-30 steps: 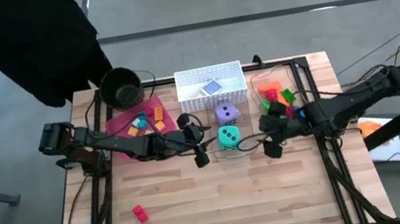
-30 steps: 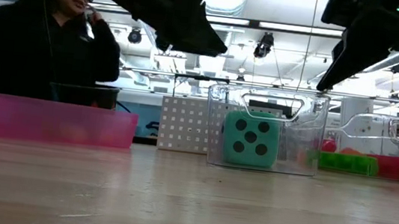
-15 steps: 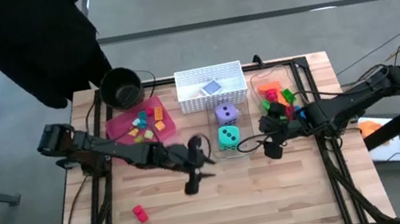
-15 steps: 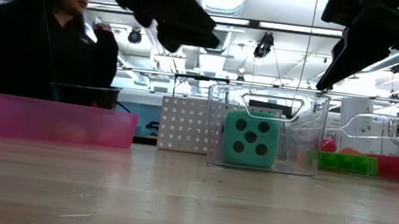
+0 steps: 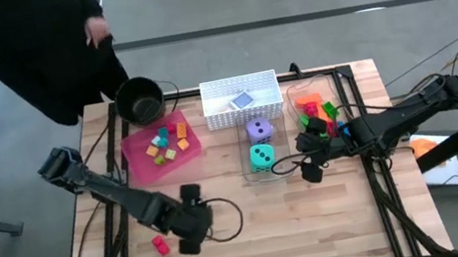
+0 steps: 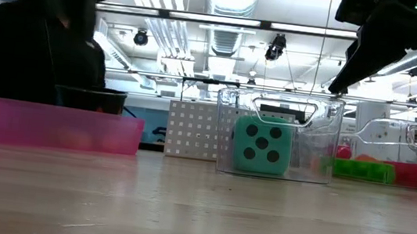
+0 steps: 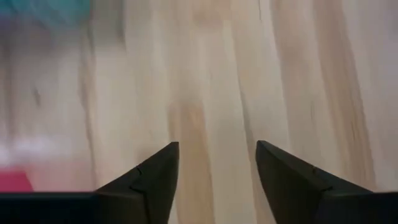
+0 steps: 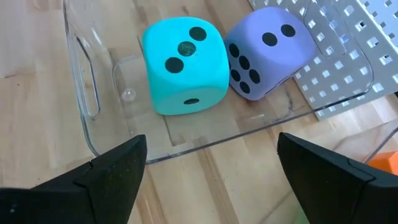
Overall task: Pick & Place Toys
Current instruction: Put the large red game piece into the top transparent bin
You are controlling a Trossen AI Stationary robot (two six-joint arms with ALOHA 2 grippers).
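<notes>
The red brick [image 5: 161, 244] lies alone on the worktop [image 5: 300, 228], just beside the left end effector [image 5: 189, 236]; its fingers are apart and empty; the right end effector [image 5: 310, 158], open too, is far off.

teal die [image 8: 185, 65], purple die [image 8: 268, 51], clear bin [image 8: 87, 93]

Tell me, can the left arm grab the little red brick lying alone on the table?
Probably yes. The left gripper hangs close beside the red brick, its fingers apart with nothing between them. Only bare table lies around the brick, so nothing seems to block it.
</notes>
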